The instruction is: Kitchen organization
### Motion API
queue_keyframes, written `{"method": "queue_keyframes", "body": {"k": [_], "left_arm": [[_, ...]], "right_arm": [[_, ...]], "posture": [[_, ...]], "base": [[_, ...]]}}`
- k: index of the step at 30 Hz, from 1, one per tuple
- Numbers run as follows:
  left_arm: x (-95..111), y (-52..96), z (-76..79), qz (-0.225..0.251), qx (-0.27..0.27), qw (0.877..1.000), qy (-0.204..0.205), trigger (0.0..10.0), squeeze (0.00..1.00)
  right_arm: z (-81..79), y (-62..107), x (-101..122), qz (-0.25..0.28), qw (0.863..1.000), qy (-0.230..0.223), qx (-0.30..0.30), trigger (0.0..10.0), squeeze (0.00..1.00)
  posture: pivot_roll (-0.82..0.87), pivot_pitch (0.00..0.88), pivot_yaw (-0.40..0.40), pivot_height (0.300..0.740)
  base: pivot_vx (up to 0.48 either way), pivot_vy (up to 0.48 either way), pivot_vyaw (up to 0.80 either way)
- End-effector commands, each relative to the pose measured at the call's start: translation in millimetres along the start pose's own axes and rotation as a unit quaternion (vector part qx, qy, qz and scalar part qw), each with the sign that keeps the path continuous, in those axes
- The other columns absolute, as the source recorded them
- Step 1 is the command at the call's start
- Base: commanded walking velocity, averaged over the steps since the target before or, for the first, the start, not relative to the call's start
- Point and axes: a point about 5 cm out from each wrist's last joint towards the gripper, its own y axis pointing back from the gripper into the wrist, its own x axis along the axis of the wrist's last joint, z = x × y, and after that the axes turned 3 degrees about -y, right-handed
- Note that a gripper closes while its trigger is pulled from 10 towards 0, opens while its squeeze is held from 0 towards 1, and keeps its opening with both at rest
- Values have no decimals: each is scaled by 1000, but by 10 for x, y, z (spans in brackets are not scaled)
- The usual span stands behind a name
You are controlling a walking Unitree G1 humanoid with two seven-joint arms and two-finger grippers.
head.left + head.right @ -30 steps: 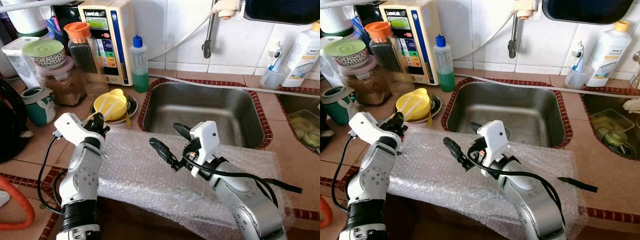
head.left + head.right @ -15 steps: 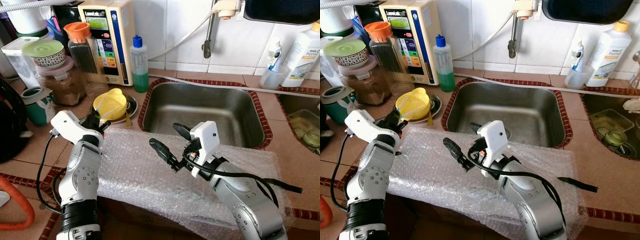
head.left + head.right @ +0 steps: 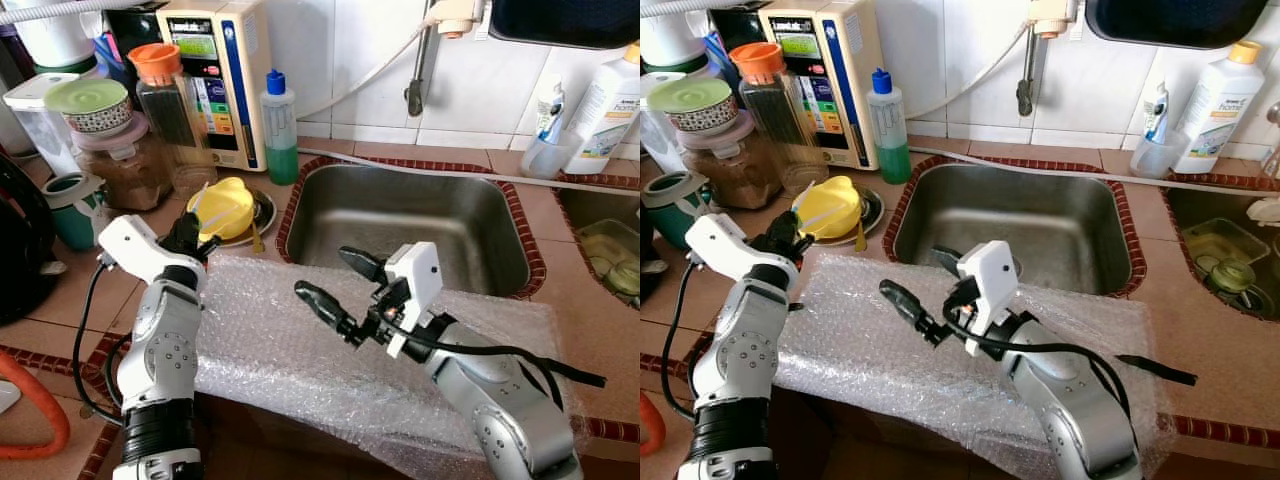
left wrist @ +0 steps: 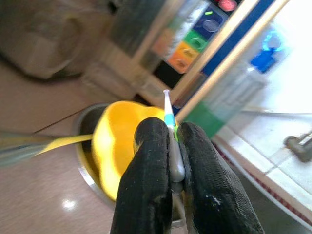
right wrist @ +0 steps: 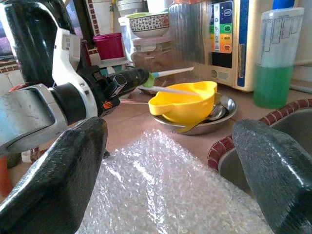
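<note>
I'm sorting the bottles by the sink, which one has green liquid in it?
The clear bottle with the blue cap, standing beside the water purifier left of the sink. The white bottle on the right is opaque with a yellow cap.

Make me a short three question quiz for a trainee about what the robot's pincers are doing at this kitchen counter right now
1. True or false: the left pincer is shut on a thin white stick with a blue and green band.
2. Multiple choice: what lies under the right pincer? A) bubble wrap B) a towel C) a cutting board
3. Fill in: the yellow funnel rests in a ______ dish beside the sink.

Key: 1 true; 2 A; 3 metal.
</note>
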Motion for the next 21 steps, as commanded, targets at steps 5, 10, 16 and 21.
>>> {"method": "queue_keyframes", "body": {"k": [5, 10, 16, 21], "left_arm": [[38, 34, 100, 15, -40, 998, -44, 0, 0], [45, 53, 185, 19, -74, 995, -68, 0, 0], [81, 70, 278, 30, -108, 989, -98, 0, 0], [98, 74, 271, 31, -106, 990, -90, 0, 0]], "right_arm": [[34, 2, 69, 9, 1000, 7, -6, 10000, 0], [113, -9, 75, 14, 999, 14, -37, 10000, 0], [261, -7, 97, 27, 996, 6, -87, 10000, 0], [293, -7, 80, 27, 995, 1, -99, 10000, 0]], "posture": [[38, 0, 63, 740], [41, 0, 63, 740], [44, 0, 66, 740], [47, 0, 69, 740]], "base": [[0, 0, 0], [0, 0, 0], [0, 0, 0], [0, 0, 0]]}}
